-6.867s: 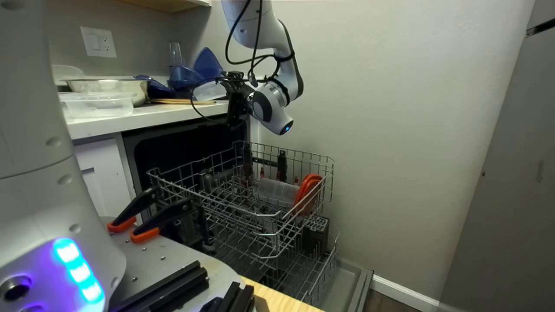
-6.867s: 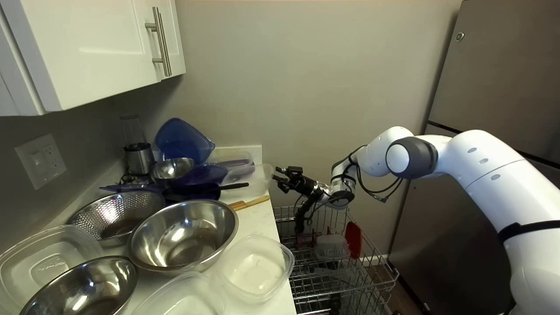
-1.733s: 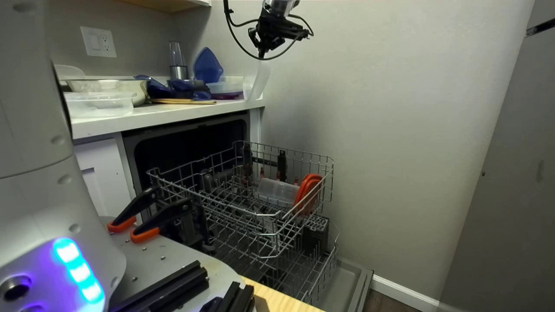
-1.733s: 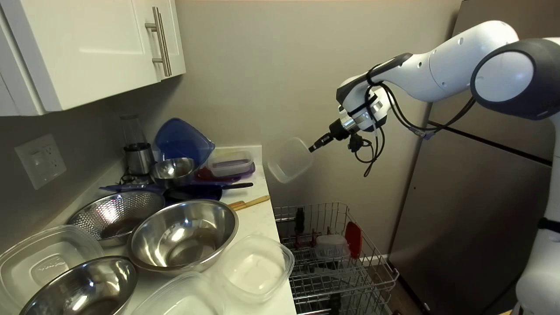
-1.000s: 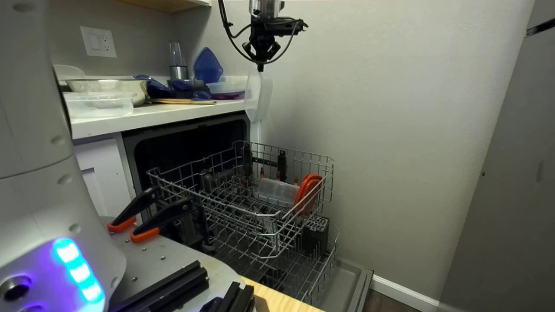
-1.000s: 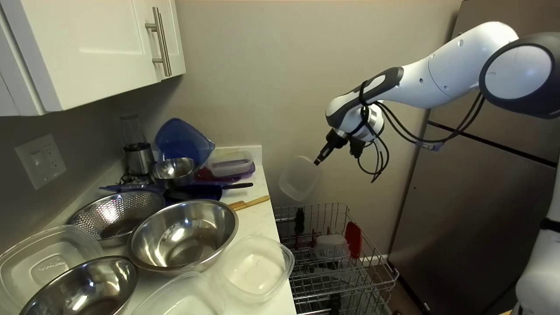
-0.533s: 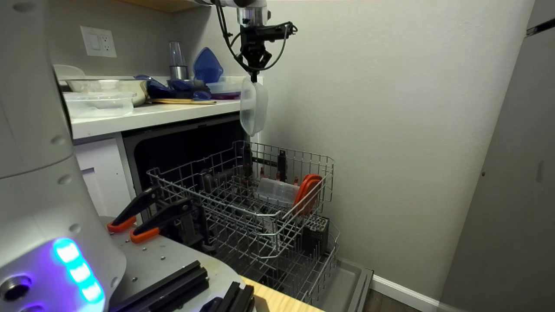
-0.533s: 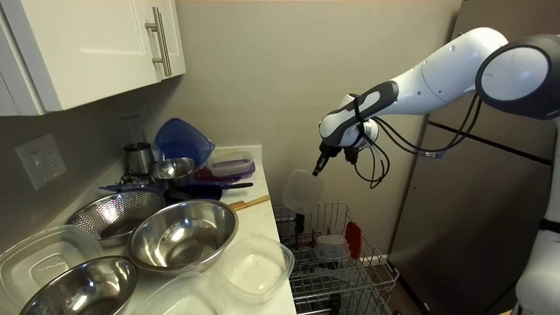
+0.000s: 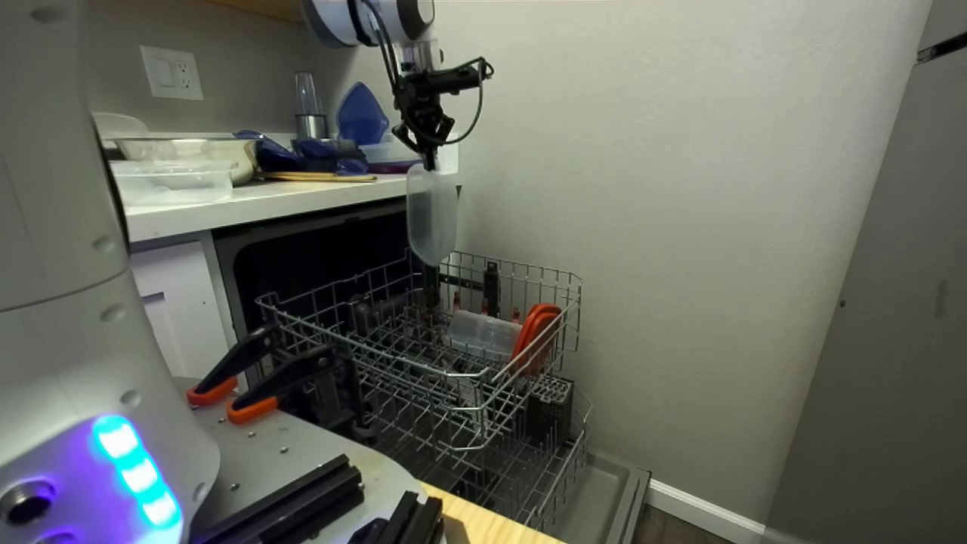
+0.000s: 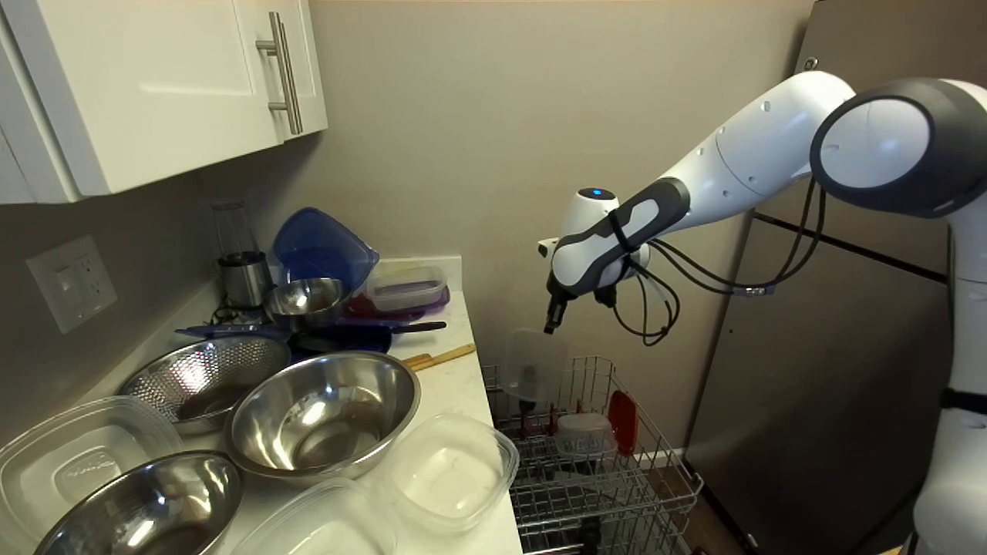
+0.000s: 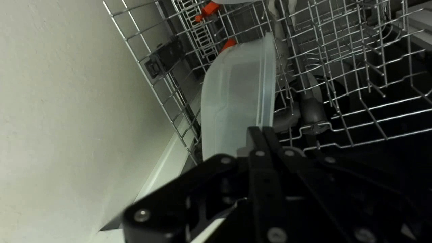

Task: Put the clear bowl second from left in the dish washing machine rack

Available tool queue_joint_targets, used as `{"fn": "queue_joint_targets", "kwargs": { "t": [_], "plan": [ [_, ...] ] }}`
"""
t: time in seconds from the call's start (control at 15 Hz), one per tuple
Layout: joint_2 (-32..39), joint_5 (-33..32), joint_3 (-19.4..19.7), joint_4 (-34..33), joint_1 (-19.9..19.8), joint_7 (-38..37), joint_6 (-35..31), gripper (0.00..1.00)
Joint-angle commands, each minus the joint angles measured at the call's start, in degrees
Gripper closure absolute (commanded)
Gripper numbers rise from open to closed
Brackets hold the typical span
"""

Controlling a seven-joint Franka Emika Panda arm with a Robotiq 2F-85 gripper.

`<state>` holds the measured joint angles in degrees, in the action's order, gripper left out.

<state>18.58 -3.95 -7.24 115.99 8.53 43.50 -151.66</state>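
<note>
Wrist view, clear bowl (image 11: 233,98): mid-frame, on edge.
Hand (image 11: 261,130): lower middle, narrow, pinching the bowl's rim.
Dishwasher rack (image 11: 347,54): upper right; lowering the bowl in seems the step; next calls for settling, then release.
Both exterior views: bowl lower, nearer the rack than in earlier frames.

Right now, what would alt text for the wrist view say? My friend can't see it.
Two black fingers pinch a clear greyish plastic bowl by its rim; it hangs on edge, with a grey metal wire dishwasher rack behind it. A beige wall stands at left.
</note>
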Motion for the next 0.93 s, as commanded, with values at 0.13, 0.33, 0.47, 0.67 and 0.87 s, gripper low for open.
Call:
{"fn": "queue_joint_targets", "kwargs": {
  "t": [0.13, 0.33, 0.47, 0.67, 0.87],
  "plan": [
    [2.71, -11.94, 0.75, 0.16, 1.74, -7.0, -2.63, 0.99],
    [4.01, -16.75, 1.12, -0.41, 2.23, -9.7, -3.42, 0.99],
    [4.75, -19.26, 1.3, -0.8, 2.33, -11.04, -3.86, 0.99],
    [5.5, -25.93, 3.65, -1.19, 3.88, -14.68, -6.8, 0.99],
    [6.59, -33.59, 6.91, -1.85, 6.05, -19.74, -10.05, 0.99]
  ]
}}
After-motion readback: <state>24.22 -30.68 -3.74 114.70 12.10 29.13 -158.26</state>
